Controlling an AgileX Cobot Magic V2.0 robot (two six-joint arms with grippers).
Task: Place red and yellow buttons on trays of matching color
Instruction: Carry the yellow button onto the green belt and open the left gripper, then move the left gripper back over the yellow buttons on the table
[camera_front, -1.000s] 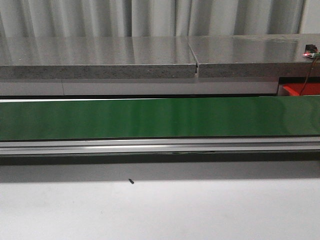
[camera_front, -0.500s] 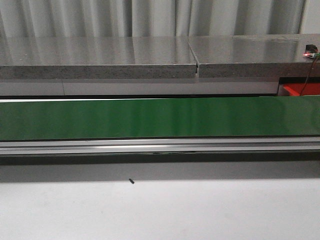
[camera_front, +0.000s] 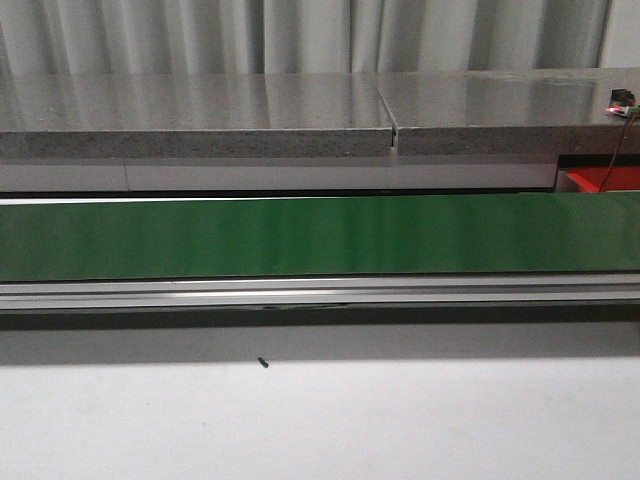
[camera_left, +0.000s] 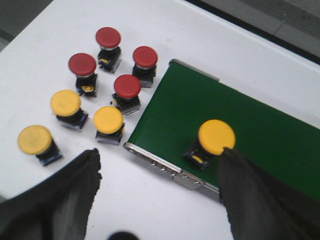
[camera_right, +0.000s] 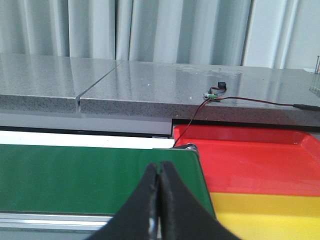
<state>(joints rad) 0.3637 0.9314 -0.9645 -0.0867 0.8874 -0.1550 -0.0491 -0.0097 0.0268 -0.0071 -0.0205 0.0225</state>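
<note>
Belt (camera_left: 240, 125) carries one yellow button (camera_left: 215, 137) near its metal end edge, between the left gripper's (camera_left: 157, 195) wide-apart fingers, which touch nothing; three yellow buttons (camera_left: 65, 103) and four red buttons (camera_left: 127, 87) stand clustered on the white table (camera_left: 45, 40) just beside that end. Right gripper (camera_right: 159, 200) hangs pinched tight, empty, over the belt's other end, where the red tray (camera_right: 260, 160) and yellow tray (camera_right: 270, 210) adjoin with bare floors. No writing is legible.

Left gripper (camera_left: 157, 192): two broad fingers (camera_left: 65, 200) wrapped in matte black fabric-like covering w/ rough, frayed edges; small dark rounded part visible btwn them. Right gripper (camera_right: 160, 200): smooth, glossy black fingers, curved, tapering to narrow rounded tips. No markings visible.
</note>
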